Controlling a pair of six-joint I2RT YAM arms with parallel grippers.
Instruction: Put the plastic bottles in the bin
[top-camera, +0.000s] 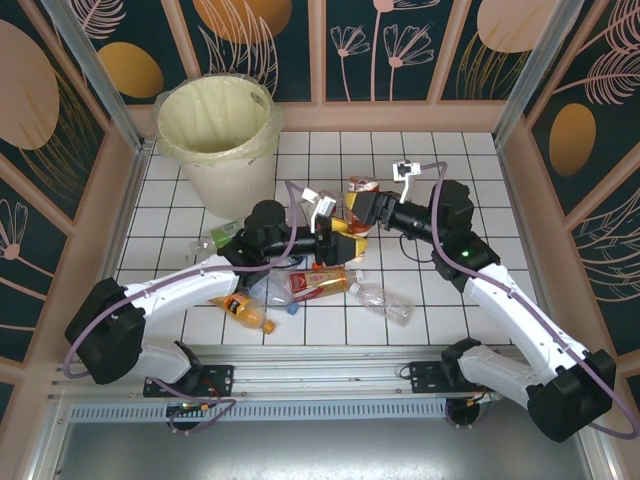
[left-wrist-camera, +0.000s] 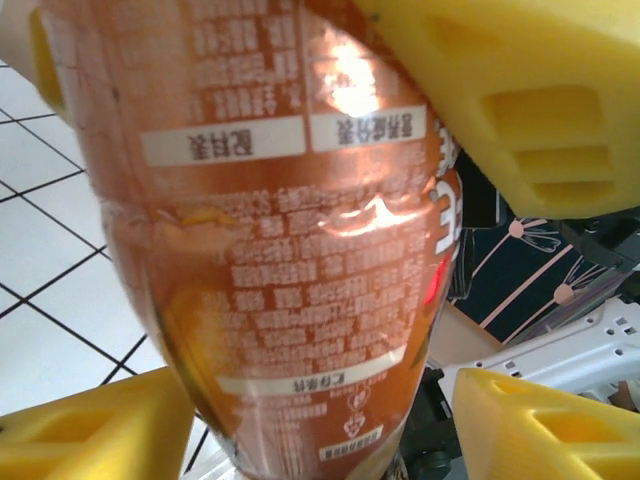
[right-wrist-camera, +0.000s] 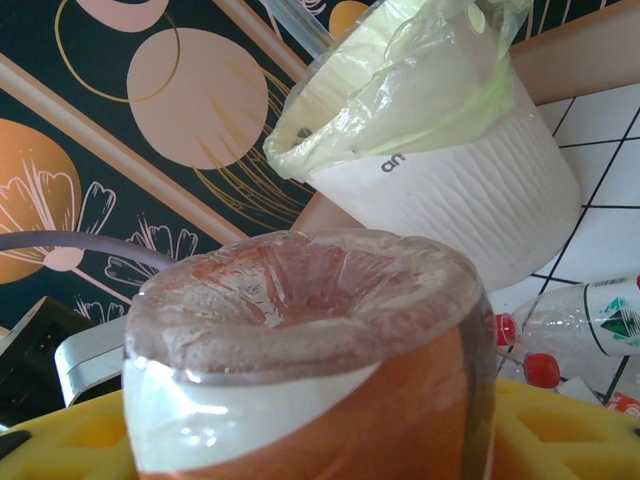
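An orange-brown labelled bottle hangs over the middle of the tiled table between both arms. My right gripper is shut on it near its base, yellow fingers on either side of the bottle. My left gripper brackets the same bottle lower down. One left finger lies against the label and a thin gap shows beside the other. The right gripper's finger presses the bottle's upper part. The bin stands at the back left, its bag-lined mouth free, and its wall rises behind the bottle.
Several bottles lie on the tiles under the arms: a clear one, an orange one, a red-labelled one and a green-labelled one. Another clear bottle with a red cap lies near the bin. Patterned walls enclose the table.
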